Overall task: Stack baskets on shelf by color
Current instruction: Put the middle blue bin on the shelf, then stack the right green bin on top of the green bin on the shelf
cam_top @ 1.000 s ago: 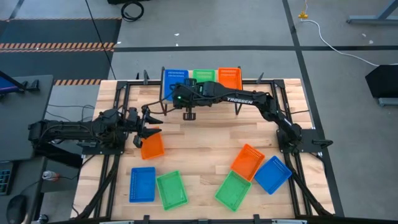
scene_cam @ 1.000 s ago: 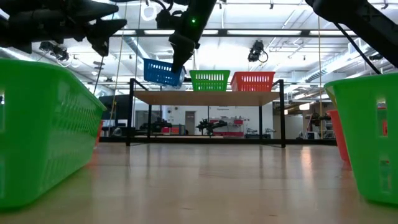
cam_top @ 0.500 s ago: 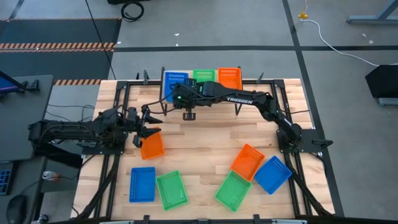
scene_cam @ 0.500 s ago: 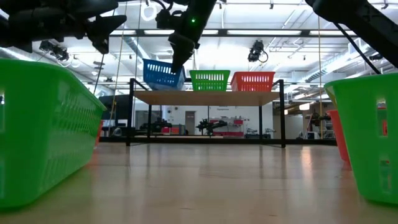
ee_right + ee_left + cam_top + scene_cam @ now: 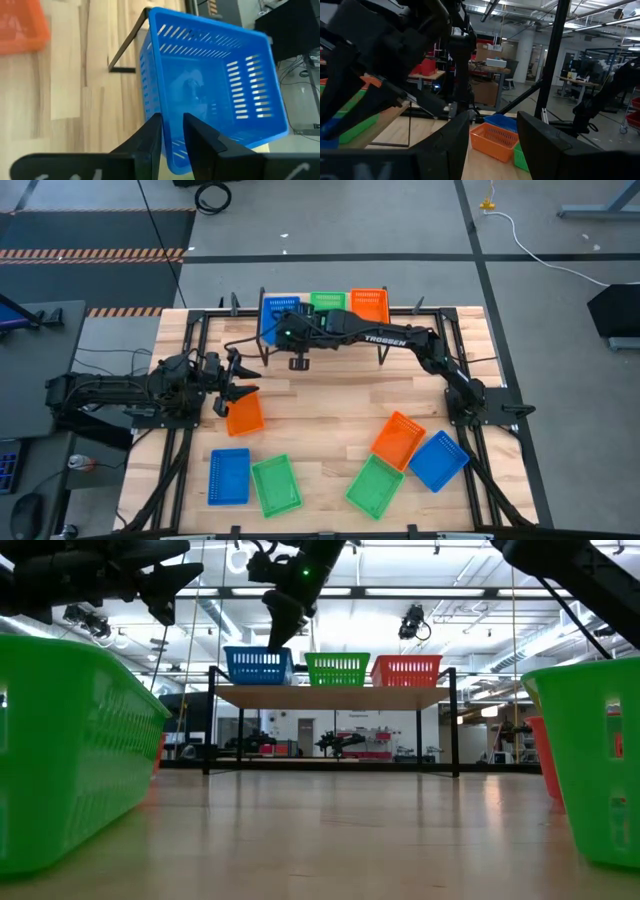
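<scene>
Three baskets stand side by side on the shelf [image 5: 335, 692] at the table's far edge: blue [image 5: 258, 665] at its left end, green [image 5: 337, 668] in the middle, orange [image 5: 406, 670] at the right. My right gripper [image 5: 173, 131] reaches down to the blue basket [image 5: 215, 90]. It is open, one finger inside the basket's near wall and one outside. The basket rests level on its bottom. My left gripper [image 5: 491, 145] waits open near the table's left edge, above a loose orange basket [image 5: 244, 413], with nothing between its fingers. My right gripper comes slanting down from the near side, and its fingers [image 5: 152, 135] straddle the rim of the blue basket's near wall [image 5: 172, 107]. I cannot tell whether they touch the wall. The basket stands on the shelf by itself.
Loose baskets lie on the near half of the table: blue [image 5: 229, 476] and green [image 5: 275, 485] at the left, orange [image 5: 398, 438], green [image 5: 374, 485] and blue [image 5: 438, 460] at the right. Black frame bars run along the table's sides.
The blue basket hung tilted over the shelf's left end. It has come down and now rests level on the plank, in line with the green and orange baskets. My right arm has stayed over it.
</scene>
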You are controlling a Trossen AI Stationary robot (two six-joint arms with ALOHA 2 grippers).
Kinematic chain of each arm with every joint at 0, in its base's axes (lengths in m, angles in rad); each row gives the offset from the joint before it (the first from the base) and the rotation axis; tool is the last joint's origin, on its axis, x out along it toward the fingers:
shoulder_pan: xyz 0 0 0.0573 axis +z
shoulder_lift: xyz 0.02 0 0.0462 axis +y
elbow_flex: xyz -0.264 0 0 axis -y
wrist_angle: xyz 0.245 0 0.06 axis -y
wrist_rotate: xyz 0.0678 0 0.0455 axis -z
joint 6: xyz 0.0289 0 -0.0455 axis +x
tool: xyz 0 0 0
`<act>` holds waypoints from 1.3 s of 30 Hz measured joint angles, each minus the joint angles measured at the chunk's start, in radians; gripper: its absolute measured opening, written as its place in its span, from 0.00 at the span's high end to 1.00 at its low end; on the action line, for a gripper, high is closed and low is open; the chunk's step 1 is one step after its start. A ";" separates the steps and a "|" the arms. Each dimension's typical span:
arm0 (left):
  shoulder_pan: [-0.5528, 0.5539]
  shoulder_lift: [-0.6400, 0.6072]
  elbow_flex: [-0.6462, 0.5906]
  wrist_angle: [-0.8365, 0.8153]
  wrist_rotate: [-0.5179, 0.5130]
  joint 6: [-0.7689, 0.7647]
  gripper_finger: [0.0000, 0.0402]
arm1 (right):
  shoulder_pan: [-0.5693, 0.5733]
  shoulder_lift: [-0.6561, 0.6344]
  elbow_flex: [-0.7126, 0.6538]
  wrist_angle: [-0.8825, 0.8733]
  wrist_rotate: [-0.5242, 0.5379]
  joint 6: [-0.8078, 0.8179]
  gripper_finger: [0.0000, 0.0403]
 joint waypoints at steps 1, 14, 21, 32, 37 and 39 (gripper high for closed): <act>0.000 0.000 0.000 0.000 0.000 0.000 0.57 | -0.002 0.000 0.000 0.010 0.000 0.000 0.78; 0.000 0.000 0.000 -0.001 0.000 0.000 0.57 | -0.007 0.000 0.000 0.013 -0.018 0.000 0.78; 0.000 0.000 0.000 -0.002 0.003 -0.001 0.57 | 0.038 -0.031 -0.001 0.026 -0.023 -0.010 0.72; -0.030 0.001 0.079 -0.264 -0.058 0.074 0.57 | 0.186 -0.086 0.001 -0.116 -0.048 0.158 0.53; -0.085 0.024 0.225 -0.674 -0.171 0.047 0.57 | 0.201 -0.081 -0.030 -0.270 -0.086 0.288 0.51; -0.113 0.038 0.253 -0.736 -0.179 0.023 0.57 | 0.205 -0.081 -0.040 -0.330 -0.115 0.340 0.51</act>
